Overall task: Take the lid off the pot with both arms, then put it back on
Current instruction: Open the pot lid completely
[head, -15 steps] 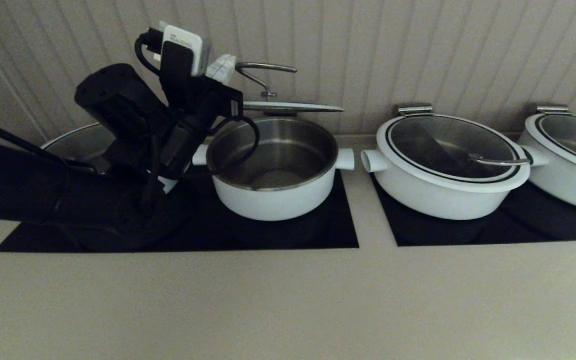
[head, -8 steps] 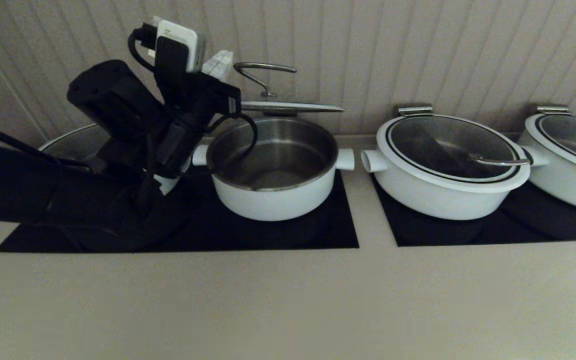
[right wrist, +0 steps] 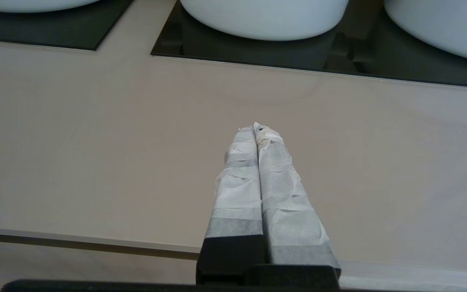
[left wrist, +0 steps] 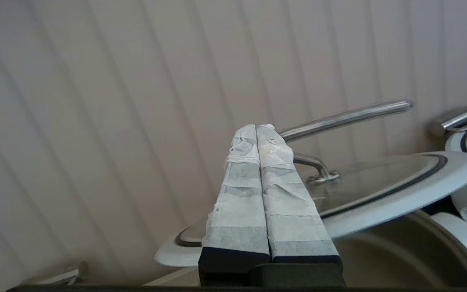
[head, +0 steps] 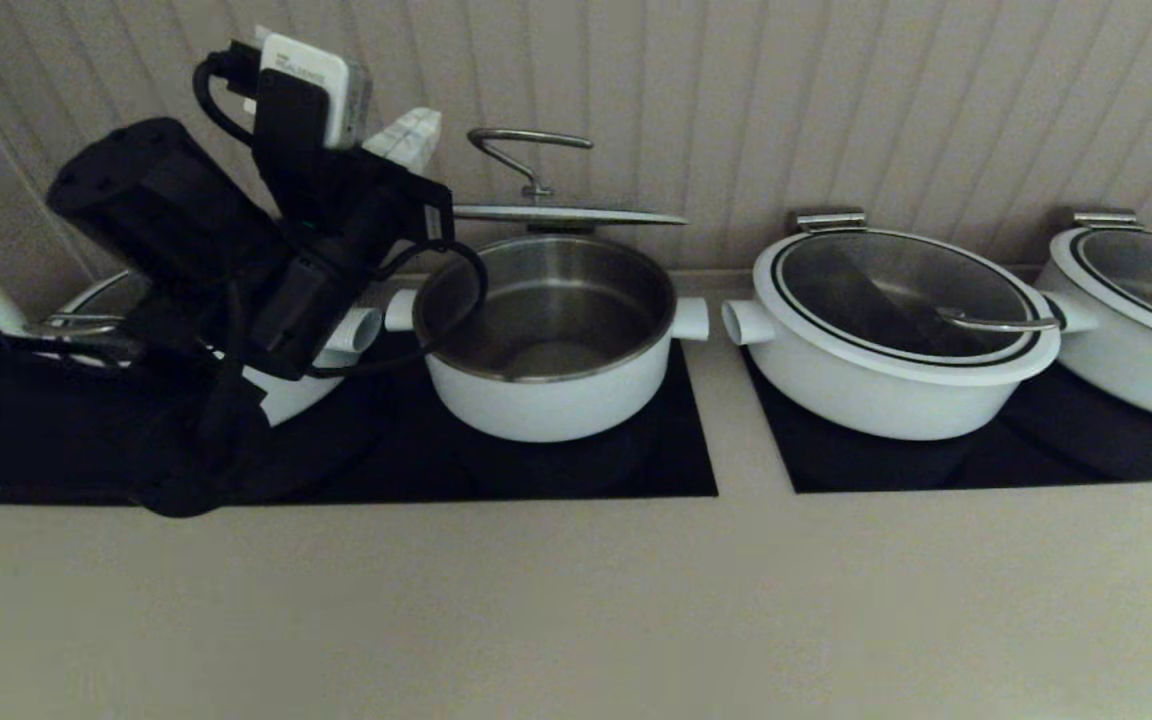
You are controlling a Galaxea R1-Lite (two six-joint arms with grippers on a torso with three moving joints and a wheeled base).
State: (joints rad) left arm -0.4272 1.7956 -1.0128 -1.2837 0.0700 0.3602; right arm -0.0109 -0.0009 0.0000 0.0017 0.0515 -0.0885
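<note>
The pot (head: 546,340) stands open, so I can reach in from above. Behind it the lid (head: 568,213) perches on the back rim. A wide pot (head: 891,325) crowds its right; my left arm (head: 236,270) blocks its left.

A kitchen, or a showroom mock-up of one: white pots (head: 896,340) sit in a row on black glass cooktops (head: 676,460) set into a beige counter (head: 576,600), with a pale ribbed wall panel (head: 836,100) at the far side.
</note>
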